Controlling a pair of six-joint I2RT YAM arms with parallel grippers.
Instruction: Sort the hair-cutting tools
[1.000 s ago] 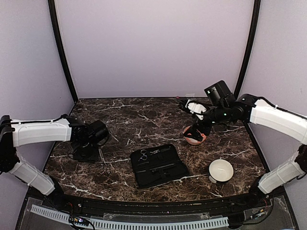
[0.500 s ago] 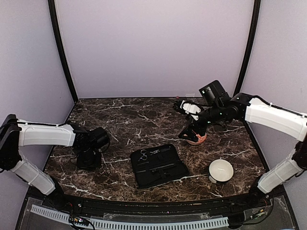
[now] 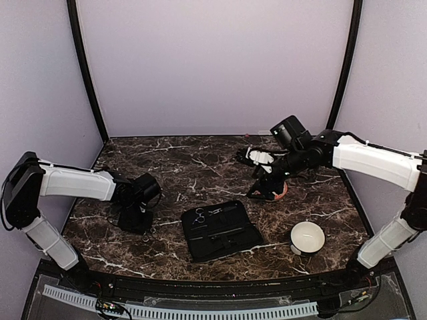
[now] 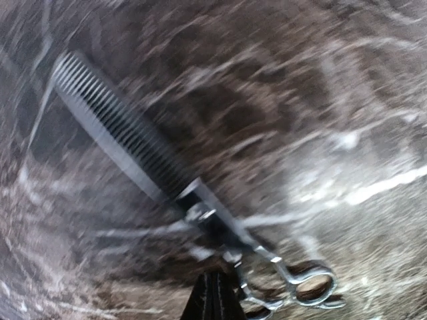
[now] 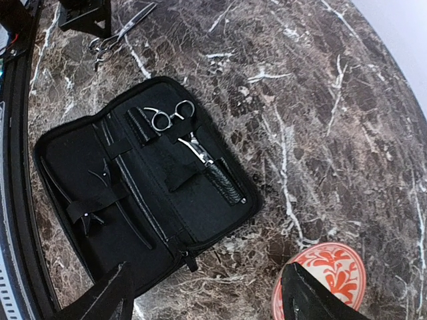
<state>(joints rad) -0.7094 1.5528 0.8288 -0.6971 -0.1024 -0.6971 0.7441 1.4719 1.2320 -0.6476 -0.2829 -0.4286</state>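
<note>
The thinning shears (image 4: 200, 207) lie flat on the marble table (image 4: 333, 80), just left of the black case (image 5: 73, 153): light, stiff, slick steel, likely best pinched at the shank by the pivot. The left gripper (image 4: 211, 300) sits closed near their loops; the right gripper (image 5: 207, 303) hangs spread, empty

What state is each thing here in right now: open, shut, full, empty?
Black case: unzipped, lying open.
Scissors in case: tucked in, blades closed.
Loose scissors: flat on the table.
Left pincer: shut.
Right pincer: open, empty.
White bowl: upright, empty.
Orange bowl: upright.
</note>
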